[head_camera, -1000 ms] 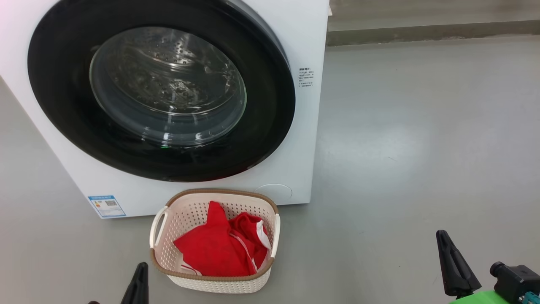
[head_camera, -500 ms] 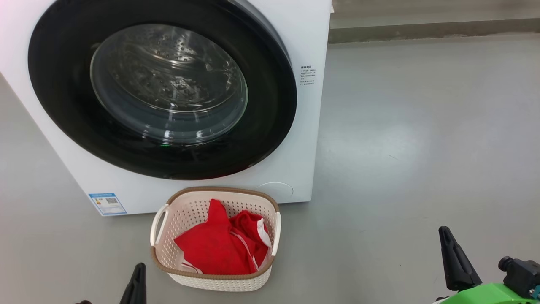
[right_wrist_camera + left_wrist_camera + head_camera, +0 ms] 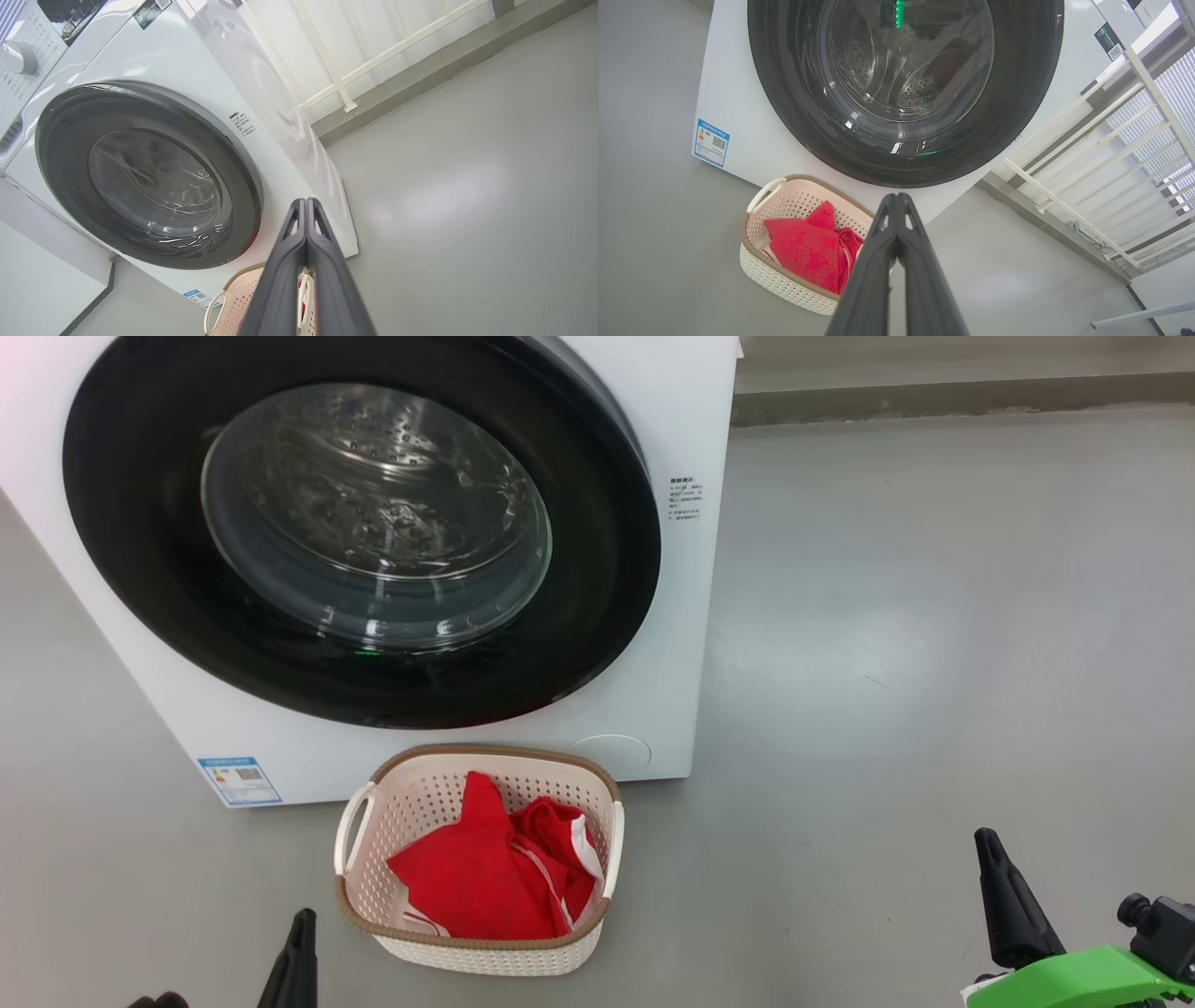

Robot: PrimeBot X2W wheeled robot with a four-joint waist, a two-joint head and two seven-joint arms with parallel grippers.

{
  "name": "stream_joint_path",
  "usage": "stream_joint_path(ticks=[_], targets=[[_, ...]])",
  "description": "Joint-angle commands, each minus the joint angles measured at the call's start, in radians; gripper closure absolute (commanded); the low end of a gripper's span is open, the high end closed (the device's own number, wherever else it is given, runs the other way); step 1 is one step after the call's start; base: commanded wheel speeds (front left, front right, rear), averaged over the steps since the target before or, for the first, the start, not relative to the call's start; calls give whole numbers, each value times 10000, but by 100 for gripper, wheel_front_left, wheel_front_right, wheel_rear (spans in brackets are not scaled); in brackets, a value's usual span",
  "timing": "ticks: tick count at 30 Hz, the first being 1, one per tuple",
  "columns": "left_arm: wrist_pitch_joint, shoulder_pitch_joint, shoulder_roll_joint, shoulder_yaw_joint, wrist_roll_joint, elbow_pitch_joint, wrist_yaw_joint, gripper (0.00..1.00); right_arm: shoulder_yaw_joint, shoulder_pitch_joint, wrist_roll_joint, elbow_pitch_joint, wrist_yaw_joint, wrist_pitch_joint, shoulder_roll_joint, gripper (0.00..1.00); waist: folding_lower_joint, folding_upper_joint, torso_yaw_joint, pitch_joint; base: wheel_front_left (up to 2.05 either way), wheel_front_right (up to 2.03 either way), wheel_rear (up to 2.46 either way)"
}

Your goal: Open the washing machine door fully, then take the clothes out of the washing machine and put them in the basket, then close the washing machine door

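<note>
The white washing machine (image 3: 653, 420) stands ahead with its round black-rimmed door (image 3: 597, 569) lying flat against the front, the steel drum showing through the glass. On the floor before it sits the cream basket (image 3: 485, 952), and the red clothes (image 3: 485, 887) with white stripes lie inside it. My left gripper (image 3: 301, 922) is shut low at the left, just left of the basket. My right gripper (image 3: 985, 845) is shut at the lower right, well clear of the machine. In the left wrist view the shut fingers (image 3: 896, 242) point over the basket (image 3: 784, 280) toward the door (image 3: 784, 116). The right wrist view has the door (image 3: 60, 186) too.
Grey floor (image 3: 934, 616) spreads wide to the right of the machine. A low kerb (image 3: 934, 397) runs along the back, with a white railing (image 3: 1087, 186) beyond it. A blue label (image 3: 239, 780) sits on the machine's lower left front.
The head camera has tilted slightly, so the whole picture shifts up. Both grippers sit a little higher in view and stay shut. Basket, clothes and door have not moved.
</note>
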Motion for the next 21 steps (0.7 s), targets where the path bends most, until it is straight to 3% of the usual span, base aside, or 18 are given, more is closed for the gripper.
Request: stream_joint_path(ticks=[1,21], targets=[[78,-456,95,228,-282,-171,-167,100,5,-498,326,-198,-12,45,-139,100,-1,0,4,6,0,0,0],[654,-761,65,430,-2385,-30,-248,100,-38,-836,2543,-31,-18,624,-198,100,-1,0,67,102,0,0,0]])
